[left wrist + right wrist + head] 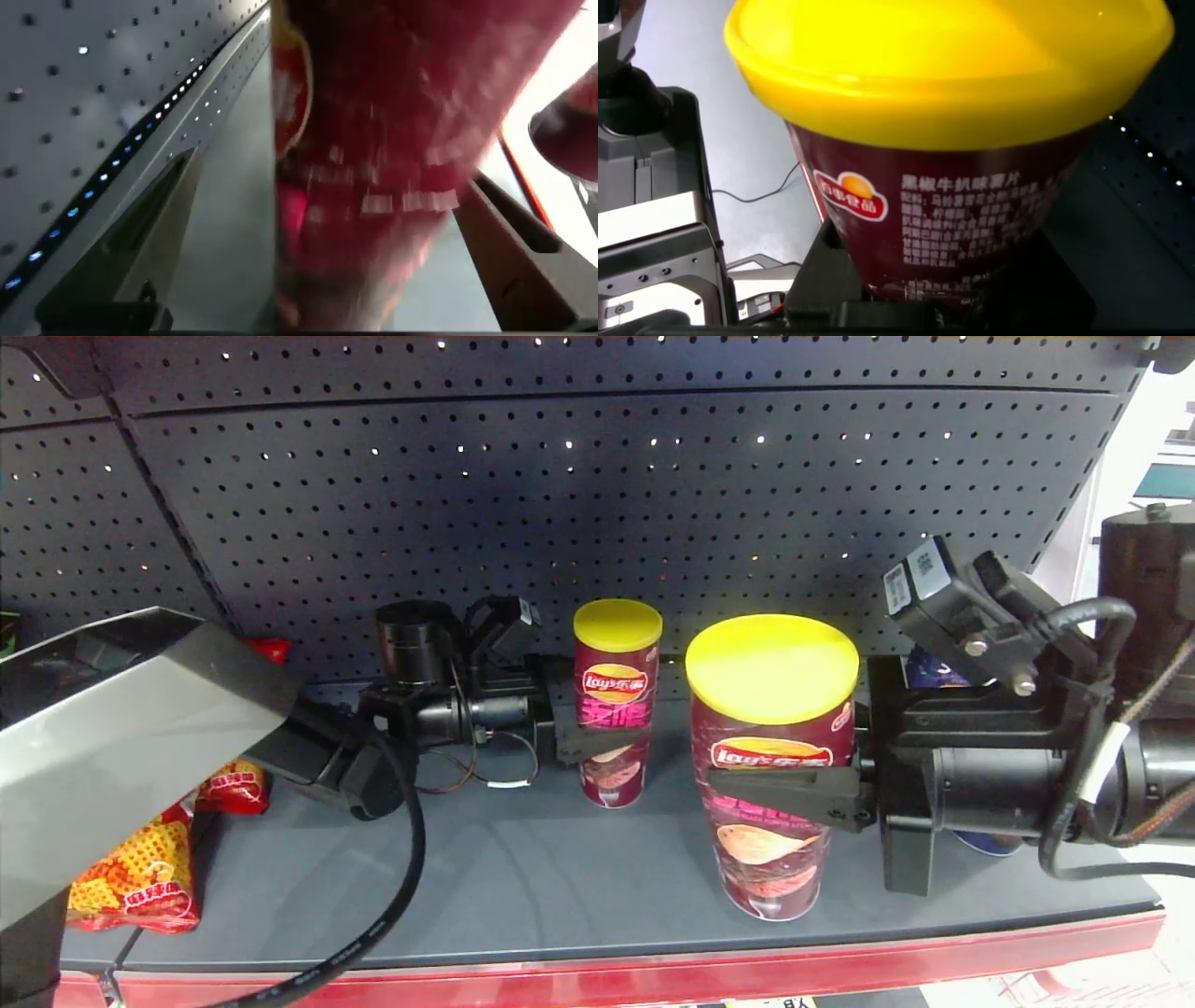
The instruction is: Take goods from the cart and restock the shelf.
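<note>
The near can [771,728] (dark red, yellow lid) stands upright at the front of the shelf [523,868], towards its right end. The right gripper [775,789] comes in level from the right and is clamped round the can's middle, one finger across its front face. In the right wrist view the can [952,187] sits tight between the two dark fingers [822,271]. Whether its base rests on the shelf or hangs just above it, I cannot tell.

The far can [616,686], of the same kind, stands upright farther back, to the left of the near can and apart from it, close to the pegboard [560,495]. The left gripper [607,742] reaches in level from the left, with its jaws on either side of this can at mid-height. In the left wrist view the can [392,159] is blurred. One finger [140,243] stands clear of it with bare shelf showing between them, and the other lies just beside it, so the jaws are apart rather than clamped.

At the shelf's left end lie red and yellow snack bags [140,877], well apart from both cans. Something blue [990,843] sits behind the right gripper (too hidden to name). A red lip [653,971] runs along the shelf's front edge.
</note>
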You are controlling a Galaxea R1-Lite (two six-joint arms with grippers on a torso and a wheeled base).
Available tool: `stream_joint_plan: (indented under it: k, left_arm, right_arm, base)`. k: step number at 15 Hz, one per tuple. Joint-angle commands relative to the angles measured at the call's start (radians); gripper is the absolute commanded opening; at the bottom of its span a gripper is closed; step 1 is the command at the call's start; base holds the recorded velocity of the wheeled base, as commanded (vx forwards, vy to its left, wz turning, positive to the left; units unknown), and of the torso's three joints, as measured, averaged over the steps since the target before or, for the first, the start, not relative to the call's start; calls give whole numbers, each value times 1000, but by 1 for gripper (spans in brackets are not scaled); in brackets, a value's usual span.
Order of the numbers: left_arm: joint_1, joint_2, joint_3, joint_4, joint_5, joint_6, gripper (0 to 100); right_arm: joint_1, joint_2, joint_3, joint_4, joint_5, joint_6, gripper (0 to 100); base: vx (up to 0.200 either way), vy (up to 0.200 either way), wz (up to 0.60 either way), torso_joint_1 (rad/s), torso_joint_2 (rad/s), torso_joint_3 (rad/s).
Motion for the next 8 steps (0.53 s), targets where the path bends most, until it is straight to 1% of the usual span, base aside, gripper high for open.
stream_joint_plan:
  k: [1, 2, 3, 4, 7, 8]
  left_arm:
    - [-29, 35, -10, -22, 14, -20, 100]
    - [-37, 35, -8, -36, 17, -29, 100]
    - [-38, 36, -8, -36, 20, -29, 100]
    - [-38, 40, -7, -38, 20, -29, 0]
    - [-38, 36, -5, -38, 20, -29, 0]
    - [-40, 7, 7, -44, 20, -31, 0]
  right_arm:
    - [-3, -8, 10, 0, 0, -1, 0]
    - [-5, -10, 11, 0, 0, -1, 0]
    - [-5, -10, 13, 0, 0, -1, 0]
    - [-5, -11, 11, 0, 0, -1, 0]
    - [-5, -13, 11, 0, -2, -1, 0]
    - [-5, -13, 10, 0, -2, -1, 0]
  base:
    - [0, 0, 0, 0, 0, 0]
    - [0, 0, 0, 0, 0, 0]
    - [0, 0, 0, 0, 0, 0]
    - [0, 0, 0, 0, 0, 0]
    - [0, 0, 0, 0, 0, 0]
    - [0, 0, 0, 0, 0, 0]
